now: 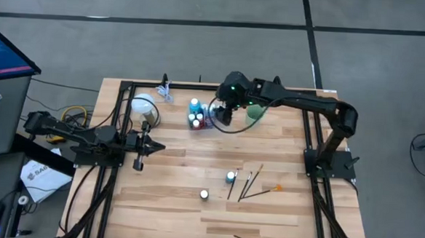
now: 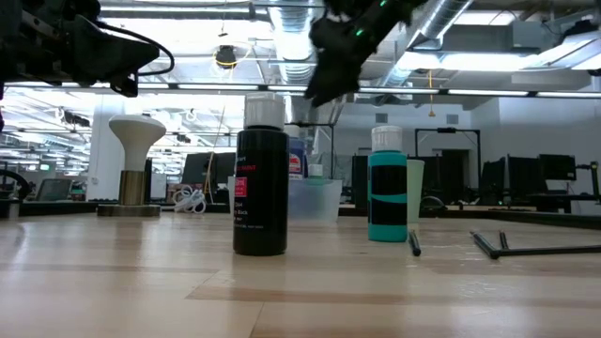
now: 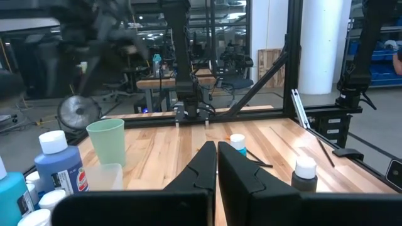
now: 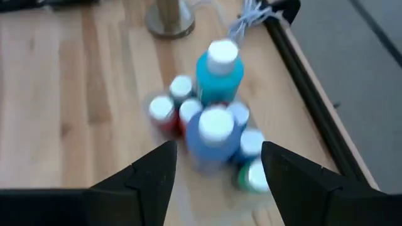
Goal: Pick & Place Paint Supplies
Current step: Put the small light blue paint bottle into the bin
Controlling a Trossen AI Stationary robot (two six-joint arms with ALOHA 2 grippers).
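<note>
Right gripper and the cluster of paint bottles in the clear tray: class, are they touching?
Apart. In the right wrist view the right gripper has its fingers spread wide above the paint bottles, empty. The low view shows it hanging high above the tray.

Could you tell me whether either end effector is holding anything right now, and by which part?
Nothing is held: the right end effector is open above the bottles; the left end effector is shut, empty.

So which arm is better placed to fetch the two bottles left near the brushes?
Left, probably. Its shut end effector faces the teal bottle and dark bottle; the right end effector hangs open over the tray.
</note>
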